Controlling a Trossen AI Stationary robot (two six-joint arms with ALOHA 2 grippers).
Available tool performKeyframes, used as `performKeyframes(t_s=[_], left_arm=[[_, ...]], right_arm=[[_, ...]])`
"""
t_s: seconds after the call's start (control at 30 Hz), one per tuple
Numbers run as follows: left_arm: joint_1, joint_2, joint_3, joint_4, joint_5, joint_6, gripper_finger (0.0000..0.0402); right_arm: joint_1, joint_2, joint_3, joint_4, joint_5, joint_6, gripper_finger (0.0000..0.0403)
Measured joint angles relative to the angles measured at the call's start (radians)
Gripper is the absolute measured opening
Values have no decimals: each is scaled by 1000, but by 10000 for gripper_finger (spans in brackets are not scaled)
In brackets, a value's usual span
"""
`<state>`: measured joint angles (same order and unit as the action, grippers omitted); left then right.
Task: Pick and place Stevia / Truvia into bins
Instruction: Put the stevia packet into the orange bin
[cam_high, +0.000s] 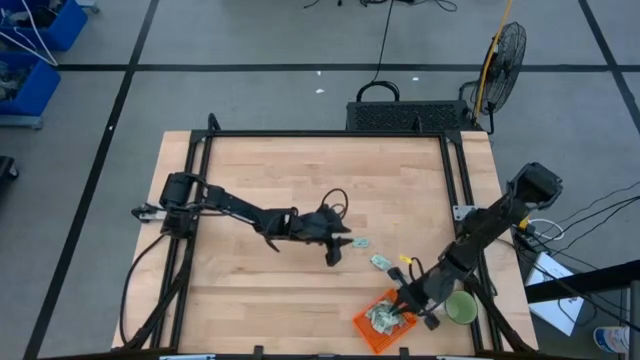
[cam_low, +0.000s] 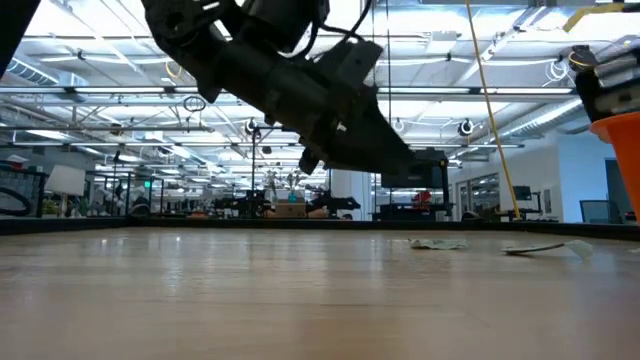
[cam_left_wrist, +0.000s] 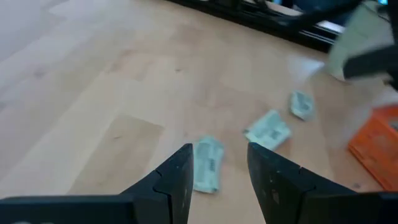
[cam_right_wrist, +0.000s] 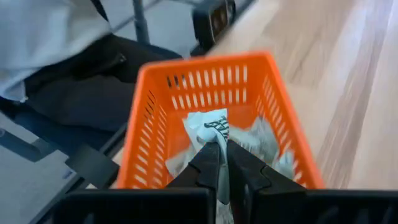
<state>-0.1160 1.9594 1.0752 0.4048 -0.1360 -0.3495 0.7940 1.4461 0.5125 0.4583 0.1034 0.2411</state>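
R gripper (cam_right_wrist: 221, 163) over the orange basket (cam_right_wrist: 149, 118), fingers pinched shut on a sachet (cam_right_wrist: 208, 127), not let go yet. L gripper (cam_left_wrist: 219, 171) part open, empty, hanging above a loose sachet (cam_left_wrist: 207, 164) mid-table.

Risks, my guess: R sachet could stick to the pads on release, or flutter over the basket rim if dropped from too high. L fingers may skid the flat sachet along the wood instead of pinching it.

Count: 1 basket, a few sachets piled inside, exact no. unclear. 3 sachets loose on table (cam_high: 250, 170). 1 green mug (cam_high: 461, 307) just beside basket.
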Motion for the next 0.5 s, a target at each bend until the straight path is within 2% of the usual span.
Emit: performKeyframes(t_s=[0.13, 0.5], left_arm=[[16, 4, 0, -10, -4, -30, 157], [19, 26, 0, -7, -16, -38, 157]], right_arm=[[-1, 42, 0, -2, 9, 33, 22], [-4, 33, 0, 41, 31, -8, 90]])
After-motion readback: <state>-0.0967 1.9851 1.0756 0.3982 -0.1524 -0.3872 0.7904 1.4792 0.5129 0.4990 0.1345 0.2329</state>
